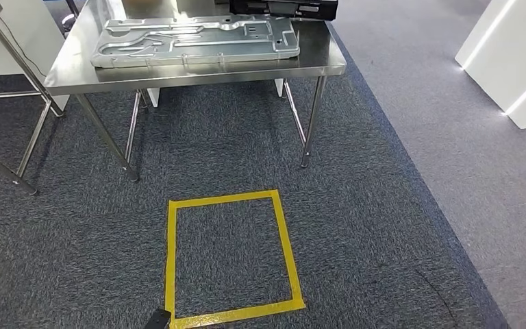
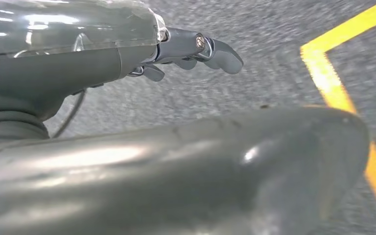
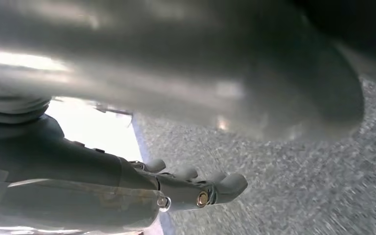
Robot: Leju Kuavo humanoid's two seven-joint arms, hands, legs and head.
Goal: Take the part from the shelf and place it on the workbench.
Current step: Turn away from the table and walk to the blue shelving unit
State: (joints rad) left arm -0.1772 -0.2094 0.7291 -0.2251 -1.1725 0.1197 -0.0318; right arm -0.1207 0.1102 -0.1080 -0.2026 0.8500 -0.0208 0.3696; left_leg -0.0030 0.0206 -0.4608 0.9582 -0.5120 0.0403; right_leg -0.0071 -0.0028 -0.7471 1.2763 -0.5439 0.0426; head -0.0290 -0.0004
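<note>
A large stamped silver metal part (image 1: 195, 40) lies flat on the steel workbench (image 1: 318, 66) ahead of me in the head view. Both arms hang at my sides over the carpet. The left hand (image 2: 103, 58) has its fingers (image 2: 210, 49) stretched out and its thumb (image 2: 235, 161) apart from them, with nothing in it. The right hand (image 3: 127, 191) is the same: fingers (image 3: 220, 186) extended, thumb (image 3: 225, 78) apart, nothing held.
A yellow tape square (image 1: 171, 260) marks the dark carpet just in front of me. A black case (image 1: 284, 7) sits at the workbench's far edge. Another steel frame (image 1: 14, 75) stands at the left, a white lit counter (image 1: 514, 62) at the right.
</note>
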